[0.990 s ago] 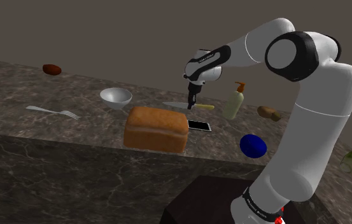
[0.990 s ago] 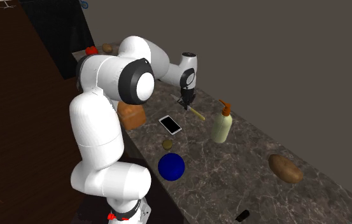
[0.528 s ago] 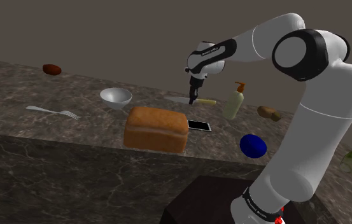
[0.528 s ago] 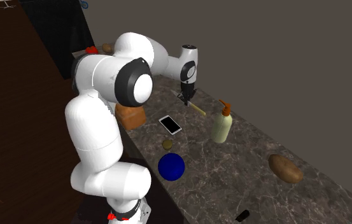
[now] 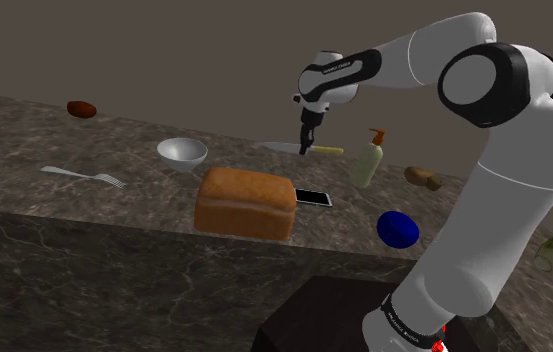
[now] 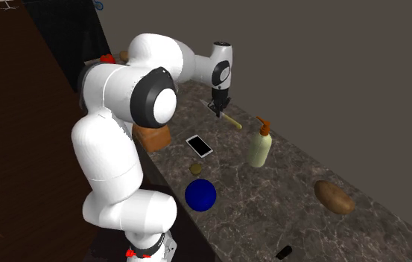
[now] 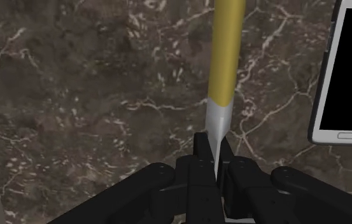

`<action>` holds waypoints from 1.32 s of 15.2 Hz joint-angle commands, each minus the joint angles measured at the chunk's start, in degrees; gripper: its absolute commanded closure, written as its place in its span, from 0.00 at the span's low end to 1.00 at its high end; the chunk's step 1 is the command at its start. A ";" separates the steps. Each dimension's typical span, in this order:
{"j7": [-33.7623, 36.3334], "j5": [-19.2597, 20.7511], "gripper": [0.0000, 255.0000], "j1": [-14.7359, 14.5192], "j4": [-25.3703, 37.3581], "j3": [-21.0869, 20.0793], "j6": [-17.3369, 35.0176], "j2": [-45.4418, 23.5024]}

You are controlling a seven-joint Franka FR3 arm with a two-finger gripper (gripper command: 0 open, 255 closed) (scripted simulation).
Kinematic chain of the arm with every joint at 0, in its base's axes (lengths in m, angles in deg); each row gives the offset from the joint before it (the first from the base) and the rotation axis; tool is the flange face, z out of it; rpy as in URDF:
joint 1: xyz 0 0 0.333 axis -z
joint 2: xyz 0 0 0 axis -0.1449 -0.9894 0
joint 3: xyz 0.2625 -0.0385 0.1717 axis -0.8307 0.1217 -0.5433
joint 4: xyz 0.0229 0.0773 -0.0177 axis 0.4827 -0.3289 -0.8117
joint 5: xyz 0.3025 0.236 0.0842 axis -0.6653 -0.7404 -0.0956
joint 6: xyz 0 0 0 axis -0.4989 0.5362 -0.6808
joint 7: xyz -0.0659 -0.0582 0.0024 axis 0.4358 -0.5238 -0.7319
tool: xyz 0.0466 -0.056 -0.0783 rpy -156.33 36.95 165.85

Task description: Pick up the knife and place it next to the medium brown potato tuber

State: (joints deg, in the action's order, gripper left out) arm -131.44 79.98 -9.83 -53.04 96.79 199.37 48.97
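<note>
Beside the soap bottle (image 5: 368,162), shoulder view: end effector (image 5: 306,148) pinching the knife (image 5: 329,150), held clear of the worktop (image 5: 114,210); brown potato (image 5: 423,177) on the bottle's far side. Second exterior view: knife near the bottle, potato well past it. Wrist view: fingers (image 7: 201,153) clamped on the blade.

We find the bread (image 5: 245,201) at the desk's (image 5: 24,140) front edge, the phone (image 5: 313,197) beside it, the knife (image 5: 330,150) raised behind them, and the potato (image 5: 422,177) by the back edge.

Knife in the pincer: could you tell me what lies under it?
Bare dark marbled counter lies under the knife; the phone lies beside, not beneath. The pincer covers part of the blade.
</note>
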 commanded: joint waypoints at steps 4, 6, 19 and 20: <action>0.34 0.68 1.00 -0.10 2.18 0.11 -3.62 1.52; 0.46 0.88 1.00 -0.14 3.21 0.13 -5.07 1.97; -3.51 5.87 1.00 2.75 -5.82 3.18 -6.60 13.54; -4.17 6.57 1.00 3.28 -7.22 3.66 -6.45 14.94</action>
State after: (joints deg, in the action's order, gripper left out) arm -134.84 85.85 -7.10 -58.79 99.95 192.73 62.48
